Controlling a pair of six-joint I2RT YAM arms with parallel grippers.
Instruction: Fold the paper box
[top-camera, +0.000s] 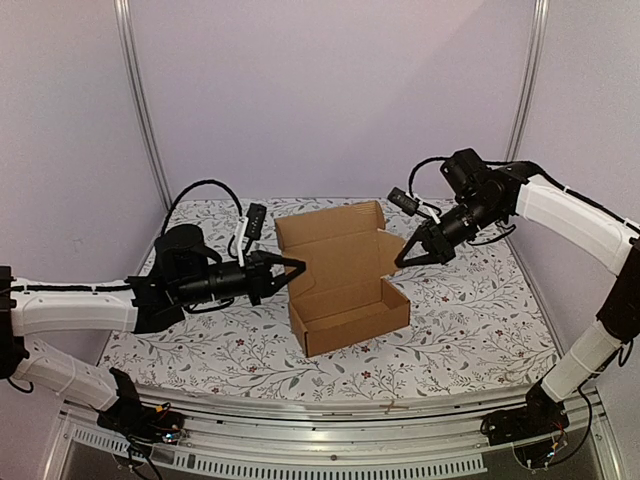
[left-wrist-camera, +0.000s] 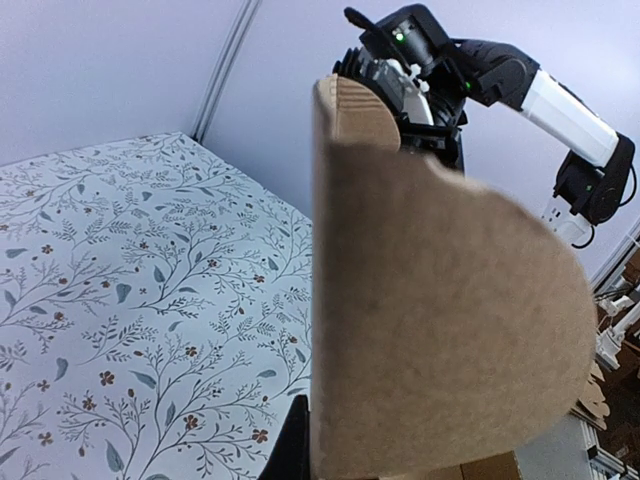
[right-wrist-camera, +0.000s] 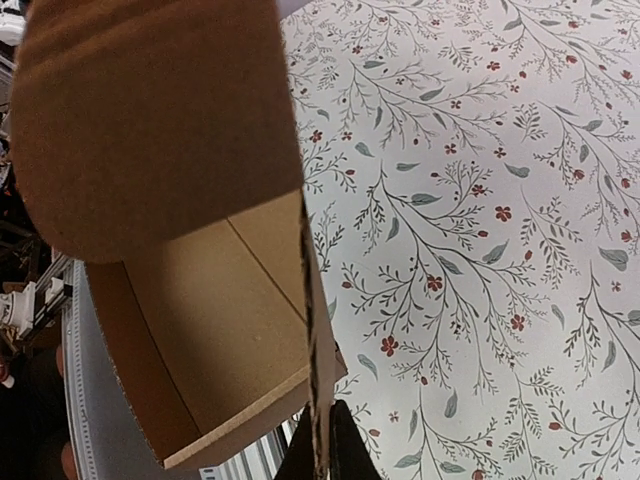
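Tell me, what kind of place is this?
Probably a robot lab booth: plain walls, metal posts, and a left arm and right arm at a paper box above a flowery tablecloth.

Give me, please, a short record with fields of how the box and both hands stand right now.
item: paper box, partly folded, top open
surface: floral table
left hand: shut on the box's left flap
right hand: shut on the box's right edge
box position: held above the table between the two hands
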